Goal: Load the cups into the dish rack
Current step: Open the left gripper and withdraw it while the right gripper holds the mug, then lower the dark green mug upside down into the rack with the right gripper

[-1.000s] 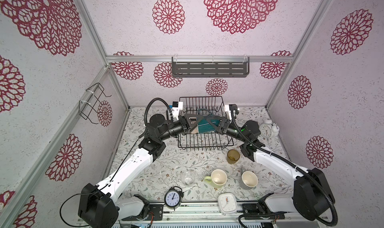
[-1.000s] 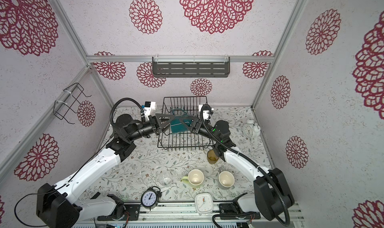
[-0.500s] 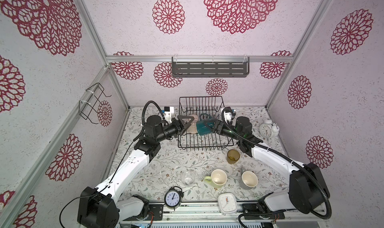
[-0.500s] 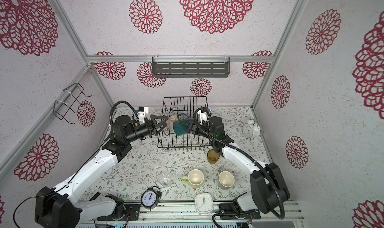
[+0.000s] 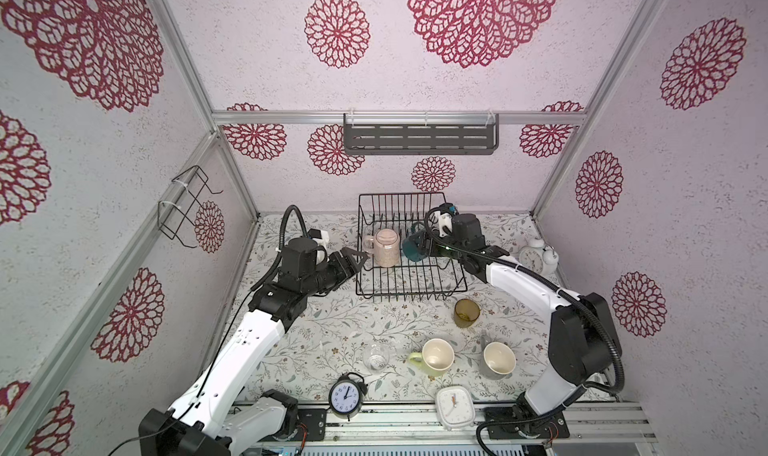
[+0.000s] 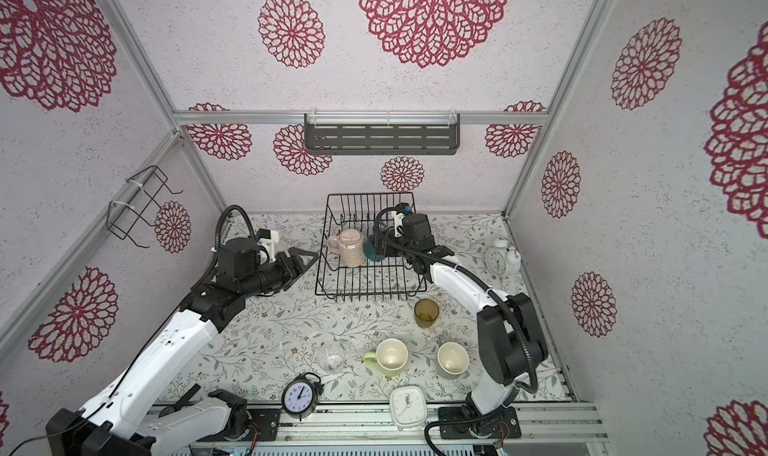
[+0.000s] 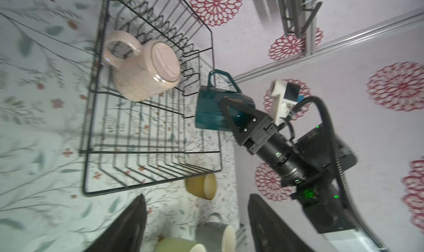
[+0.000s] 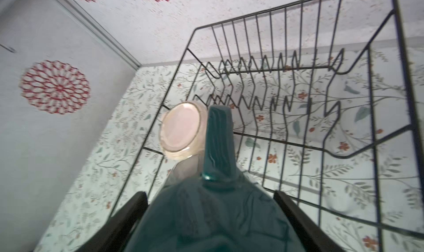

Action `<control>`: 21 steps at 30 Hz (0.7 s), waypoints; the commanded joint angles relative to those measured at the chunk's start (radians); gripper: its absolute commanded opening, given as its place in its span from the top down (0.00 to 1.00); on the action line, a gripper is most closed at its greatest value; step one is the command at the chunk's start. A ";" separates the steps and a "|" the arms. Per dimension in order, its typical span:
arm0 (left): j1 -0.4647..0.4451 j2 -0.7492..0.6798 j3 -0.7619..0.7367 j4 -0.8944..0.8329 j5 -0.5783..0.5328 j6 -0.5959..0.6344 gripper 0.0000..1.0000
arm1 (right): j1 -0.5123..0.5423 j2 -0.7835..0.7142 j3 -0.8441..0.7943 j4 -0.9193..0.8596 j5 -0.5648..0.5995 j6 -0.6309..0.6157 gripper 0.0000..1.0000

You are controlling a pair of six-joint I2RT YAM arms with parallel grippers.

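So, the left pincer [image 5: 359, 258] sits with its fingers spread wide and nothing between them, just outside the side wall of the dish rack [image 5: 411, 296]. Straight ahead of its tips, across the wire, the pale pink mug [image 5: 386, 248] stands upside down inside the rack, base up, with its handle on the side facing that pincer. The left wrist view shows the same thing: pink mug [image 7: 146, 71] on the rack's wires, well clear of the open pincer [image 7: 197, 227].

The right pincer [image 5: 417, 246] is clamped on the dark teal mug [image 5: 409, 248], which lies on its side in the grip, over the rack. In the right wrist view the teal mug [image 8: 218, 205] fills the gap between the two fingers, and the pink mug's base [image 8: 181, 131] sits just past it. They're right beside each other, and I can't tell if they touch.

The other cups are outside the rack on the floral table [image 5: 332, 329], behind both pincers toward the arm bases. The amber tumbler [image 5: 466, 313] is nearest the rack, with the clear glass [image 5: 376, 356], yellow-green mug [image 5: 436, 356] and grey mug [image 5: 496, 360] further back, all mouth up.
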 commanded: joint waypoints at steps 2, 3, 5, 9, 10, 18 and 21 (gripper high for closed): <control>0.029 -0.048 0.012 -0.279 -0.244 0.079 0.00 | -0.005 0.059 0.146 -0.088 0.188 -0.145 0.59; 0.036 -0.049 0.012 -0.317 -0.272 0.079 0.00 | -0.005 0.084 0.177 -0.110 0.208 -0.151 0.59; 0.047 -0.050 0.008 -0.375 -0.304 0.090 0.01 | -0.007 0.137 0.236 -0.159 0.250 -0.163 0.60; 0.051 -0.061 -0.011 -0.415 -0.317 0.106 0.01 | -0.010 0.205 0.309 -0.218 0.334 -0.162 0.60; 0.051 -0.066 -0.018 -0.418 -0.315 0.107 0.01 | -0.010 0.223 0.330 -0.238 0.361 -0.161 0.59; 0.053 -0.085 -0.058 -0.397 -0.300 0.101 0.00 | -0.010 0.270 0.373 -0.314 0.527 -0.055 0.60; 0.053 -0.084 -0.069 -0.386 -0.292 0.101 0.00 | -0.009 0.280 0.374 -0.330 0.561 -0.004 0.60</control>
